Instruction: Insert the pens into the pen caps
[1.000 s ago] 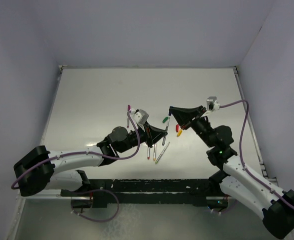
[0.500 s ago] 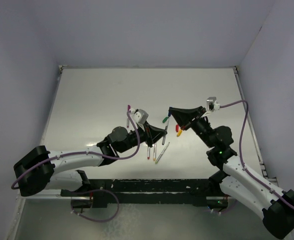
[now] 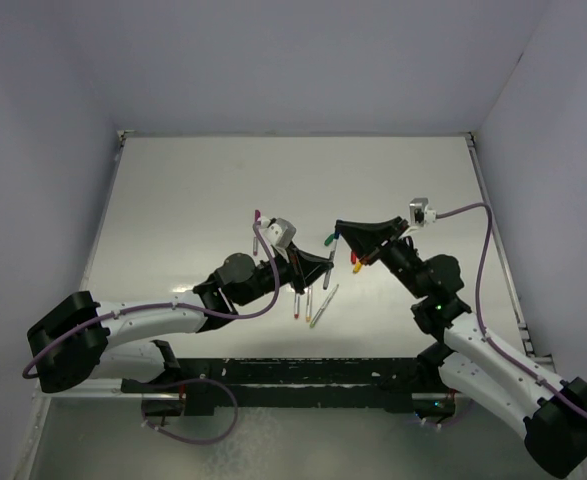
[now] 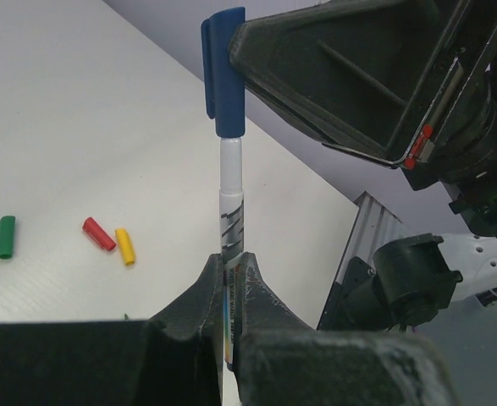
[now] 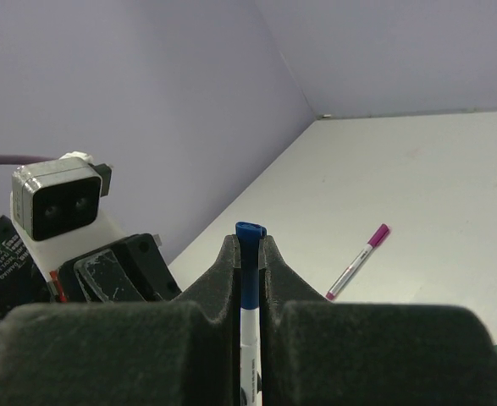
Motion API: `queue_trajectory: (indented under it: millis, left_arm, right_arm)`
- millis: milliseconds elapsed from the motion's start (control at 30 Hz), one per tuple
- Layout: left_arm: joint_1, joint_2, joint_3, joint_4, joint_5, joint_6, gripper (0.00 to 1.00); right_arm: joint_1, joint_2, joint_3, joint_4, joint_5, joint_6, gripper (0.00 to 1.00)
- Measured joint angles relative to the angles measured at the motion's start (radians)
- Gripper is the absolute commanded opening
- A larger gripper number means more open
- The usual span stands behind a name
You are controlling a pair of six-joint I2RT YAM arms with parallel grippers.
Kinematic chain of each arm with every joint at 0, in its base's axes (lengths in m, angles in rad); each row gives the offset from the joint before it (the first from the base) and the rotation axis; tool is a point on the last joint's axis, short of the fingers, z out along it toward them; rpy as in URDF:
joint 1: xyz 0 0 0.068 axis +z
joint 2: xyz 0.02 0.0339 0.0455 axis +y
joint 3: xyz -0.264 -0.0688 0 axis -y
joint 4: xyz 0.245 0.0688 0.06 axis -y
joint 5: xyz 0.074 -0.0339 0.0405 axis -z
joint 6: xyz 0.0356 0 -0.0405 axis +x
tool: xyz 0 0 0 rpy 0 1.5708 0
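A purple-capped pen [image 3: 257, 222] lies alone on the worktop [image 3: 193, 200] at the left of the group and is judged finished. Just right of it, the left gripper [image 4: 230, 269] is clamped shut on the lower barrel of a pen [image 4: 230, 194], which is held upright, clear of the worktop. Below it, three loose pens [image 3: 310, 300] are left lying, apparently uncapped. The blue cap [image 4: 223, 76] is seated over the held pen's tip and is pinched between the closed fingers of the right gripper [image 5: 248, 249]. Over the last second the right arm has been shifted slightly toward the left, while the left arm has hardly been moved. This is judged to be the cap being pressed home, though full seating cannot be told. Near the right gripper, a green cap [image 4: 4, 236], a red cap [image 4: 98, 234] and a yellow cap [image 4: 125, 246] lie free, so three pairings are judged outstanding.
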Motion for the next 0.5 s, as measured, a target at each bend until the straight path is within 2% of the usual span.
queue_trajectory:
  millis: [500]
  left_arm:
    - [0.0,0.0,0.0,0.023,-0.028,-0.032,0.0]
  right_arm:
    - [0.0,0.047,-0.006,0.026,-0.105,0.002,0.0]
